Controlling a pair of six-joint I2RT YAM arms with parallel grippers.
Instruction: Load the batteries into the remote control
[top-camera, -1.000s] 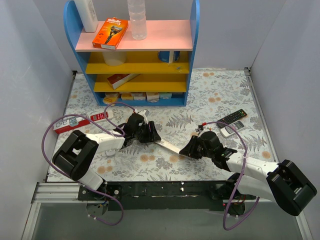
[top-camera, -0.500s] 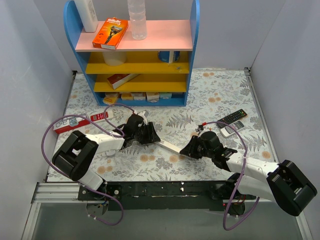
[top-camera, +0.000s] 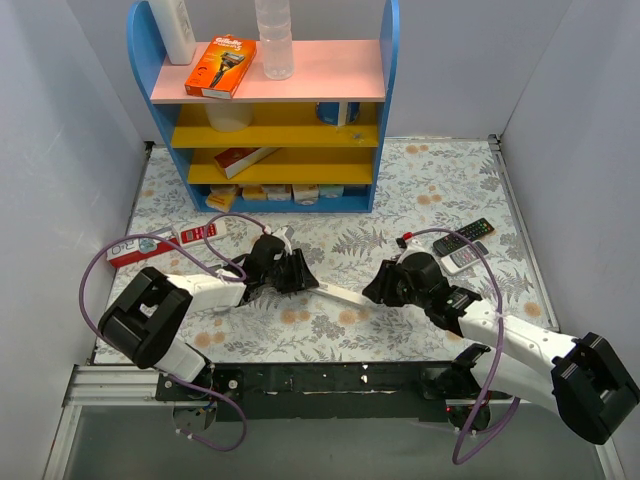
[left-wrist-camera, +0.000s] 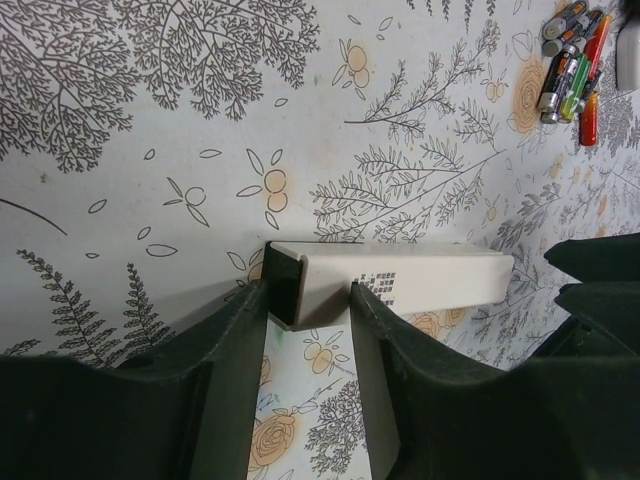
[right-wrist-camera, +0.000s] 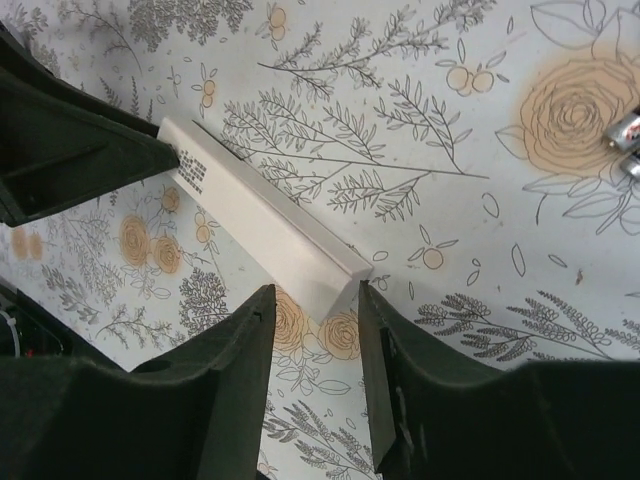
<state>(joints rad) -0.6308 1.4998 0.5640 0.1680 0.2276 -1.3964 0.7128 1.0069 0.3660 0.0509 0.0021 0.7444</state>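
Several batteries (left-wrist-camera: 568, 62) show plainly from left wrist.

Both arms reaching inward, low; left claw (left-wrist-camera: 308, 300) clamped; right claw (right-wrist-camera: 318, 300) opposite, grip unclear

A table (top-camera: 430, 190) whose pale top is printed with grey leaves and orange flowers fills the middle of the frame. Plain pale walls (top-camera: 60, 150) close its left and right sides, and a blue, pink and yellow shelf (top-camera: 389, 100) stands at upper centre.
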